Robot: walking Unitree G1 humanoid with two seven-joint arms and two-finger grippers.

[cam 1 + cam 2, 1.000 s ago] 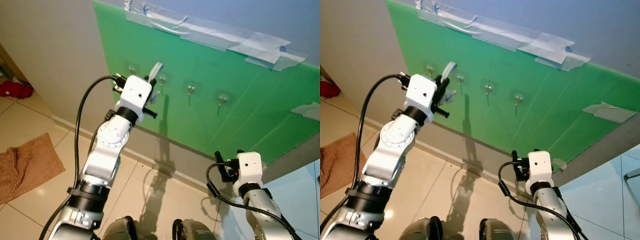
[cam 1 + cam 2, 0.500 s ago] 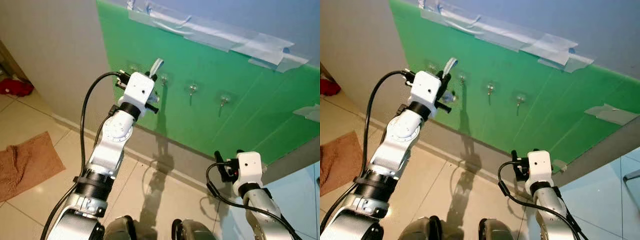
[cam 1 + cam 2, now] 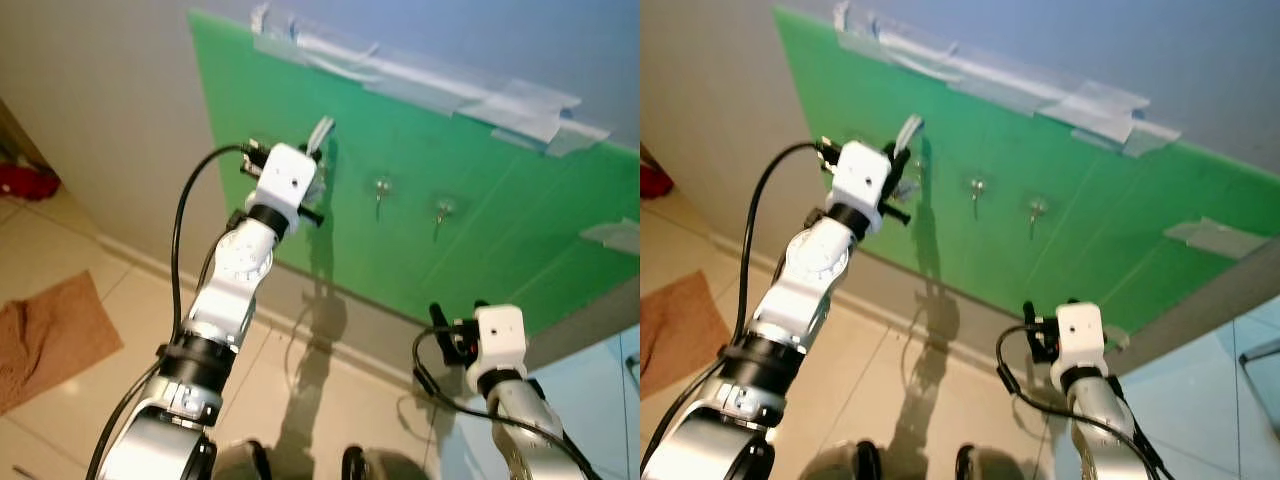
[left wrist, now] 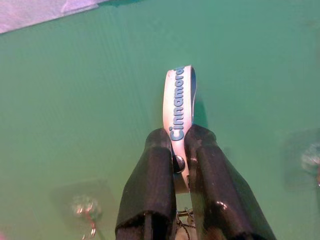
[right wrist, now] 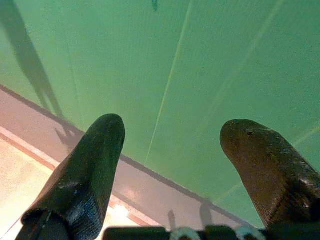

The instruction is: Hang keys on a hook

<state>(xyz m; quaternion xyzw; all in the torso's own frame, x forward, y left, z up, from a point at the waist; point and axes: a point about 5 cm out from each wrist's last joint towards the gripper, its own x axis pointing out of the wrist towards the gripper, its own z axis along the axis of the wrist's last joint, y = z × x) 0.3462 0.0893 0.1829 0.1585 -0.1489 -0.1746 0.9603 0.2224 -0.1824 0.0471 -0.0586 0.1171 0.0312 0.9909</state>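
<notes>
A Unitree G1 reaches up to a green board (image 3: 480, 240) taped to a wall, its left gripper (image 4: 181, 150) clamped tight on a white key strap (image 4: 179, 107) printed with blue lettering, the loop standing clear beyond the black fingers (image 4: 150, 185) so that it can be slipped over a peg. A scrap of key ring and chain shows between the fingers near their base; the keys themselves are hidden. The raised left arm (image 3: 235, 290) holds the loop close against the board toward its upper left corner, where the first of a row of clear suction hooks sits; one such hook (image 4: 84, 207) lies just beside the fingers in the wrist view, with another at the frame's edge. Two more hooks (image 3: 381, 186) (image 3: 442, 210) hang bare along the board toward its right edge. The strap appears near but not yet over any hook, so the hanging is judged still to do, and the next move likely calls for a small, careful drop of the loop onto the peg. The right gripper (image 5: 172, 145) waits low near the board's bottom edge, fingers spread wide and carrying nothing. A brown towel (image 3: 45, 335) lies on the tiled floor (image 3: 90, 400)
</notes>
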